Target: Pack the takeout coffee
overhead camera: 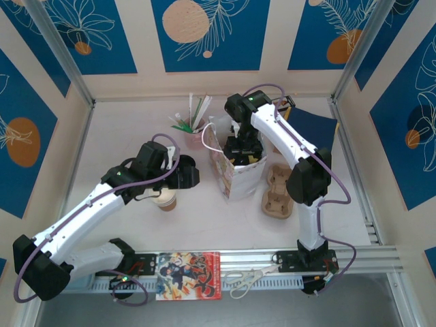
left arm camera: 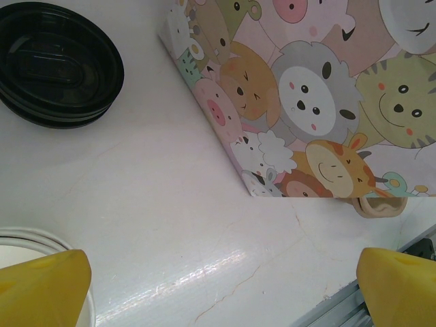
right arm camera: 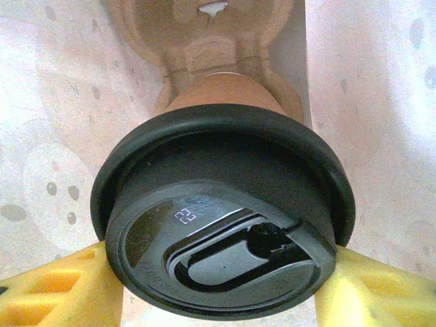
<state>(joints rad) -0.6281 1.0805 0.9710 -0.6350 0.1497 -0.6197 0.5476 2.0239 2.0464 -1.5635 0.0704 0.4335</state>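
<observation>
Top external: high, behind the arm bases, looking down on the whole table (overhead camera: 122,136), patterned bag (overhead camera: 242,182) mid-frame. Left wrist: low over the tabletop, close, facing the bag's printed side. Right wrist: pointed down inside the bag, very near a lidded cup (right arm camera: 225,225). The bag is common to all three views

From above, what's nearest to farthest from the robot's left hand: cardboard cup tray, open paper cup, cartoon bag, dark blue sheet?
From the left hand, in the overhead view:
1. Paper cup, right beside it, on the near side.
2. Cartoon bag, to its right.
3. Cardboard cup tray, past the bag, farther right.
4. Dark blue sheet, back right corner.
</observation>
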